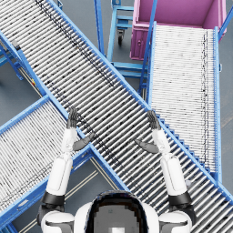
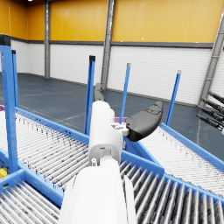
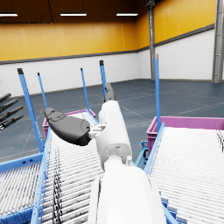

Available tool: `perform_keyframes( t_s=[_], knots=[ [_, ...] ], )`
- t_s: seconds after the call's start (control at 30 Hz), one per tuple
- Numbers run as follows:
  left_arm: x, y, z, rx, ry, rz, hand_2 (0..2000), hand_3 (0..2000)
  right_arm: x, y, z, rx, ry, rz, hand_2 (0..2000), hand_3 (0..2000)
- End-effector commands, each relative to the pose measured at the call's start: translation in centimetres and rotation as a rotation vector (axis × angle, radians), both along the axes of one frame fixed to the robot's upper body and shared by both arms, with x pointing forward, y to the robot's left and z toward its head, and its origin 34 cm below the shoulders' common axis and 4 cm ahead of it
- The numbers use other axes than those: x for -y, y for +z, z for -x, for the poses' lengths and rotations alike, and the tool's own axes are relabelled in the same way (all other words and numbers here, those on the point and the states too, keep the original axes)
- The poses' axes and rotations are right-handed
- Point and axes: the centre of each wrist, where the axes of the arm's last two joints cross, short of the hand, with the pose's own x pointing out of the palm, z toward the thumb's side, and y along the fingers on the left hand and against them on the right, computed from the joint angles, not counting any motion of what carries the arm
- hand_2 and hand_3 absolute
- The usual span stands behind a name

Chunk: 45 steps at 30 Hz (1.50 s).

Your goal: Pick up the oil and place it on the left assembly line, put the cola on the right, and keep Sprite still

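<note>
in the head view the left hand (image 1: 73, 130) and right hand (image 1: 154, 134) hovered released, fingers spread, over the middle roller line (image 1: 107, 102), grasping nothing. no oil, cola or sprite showed near either hand, nor on the left line (image 1: 27, 141) beside the left hand or the right line (image 1: 182, 82) beyond the right hand. the left wrist view showed its hand empty above bare rollers. the right wrist view showed likewise, with a pink bin (image 3: 188, 123) ahead of that hand. by this judgement nothing was placed yet, and both picks remained.

White arms (image 1: 59, 172), dark fingers (image 1: 72, 118)
</note>
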Motion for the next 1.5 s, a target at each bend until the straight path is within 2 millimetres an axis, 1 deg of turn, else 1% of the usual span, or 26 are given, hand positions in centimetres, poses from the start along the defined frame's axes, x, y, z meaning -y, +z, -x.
perform_keyframes(
  t_s=[0.03,0.97,1.0,1.03,1.1,1.17,1.23,1.3,1.5],
  knots=[
    [0.0,0.0,0.0,0.0,0.0,0.0,0,0,0.0,0.0,0.0,0.0,0.0,0.0,0,0],
    [0.0,0.0,0.0,0.0,0.0,0.0,0,0,0.0,0.0,0.0,0.0,0.0,0.0,0,0],
    [0.6,-0.6,-0.1,-0.024,-0.021,-0.009,0,0,0.0,0.0,0.0,0.0,0.0,0.0,0,0],
    [0.4,-0.2,-0.1,0.026,-0.033,-0.001,0,0,-0.6,-0.6,-0.1,-0.024,0.021,0.009,0,0],
    [-0.2,0.2,-0.3,0.082,-0.033,0.012,0,0,-0.3,-0.5,0.0,0.015,-0.04,-0.036,0,0],
    [-0.7,1.2,-0.3,0.143,-0.023,0.031,0,0,-0.4,0.5,0.0,0.07,-0.065,-0.075,0,0],
    [-1.3,2.7,-0.6,0.206,-0.001,0.056,0,0,0.1,1.6,0.0,0.121,-0.1,-0.109,0,0],
    [-2.0,3.7,-0.5,0.252,0.024,0.071,0,0,0.7,2.9,0.1,0.174,-0.13,-0.138,0,0],
    [-3.4,5.4,-0.6,0.325,0.079,0.105,0,0,1.6,4.8,0.4,0.257,-0.173,-0.186,0,0]
  ],
)
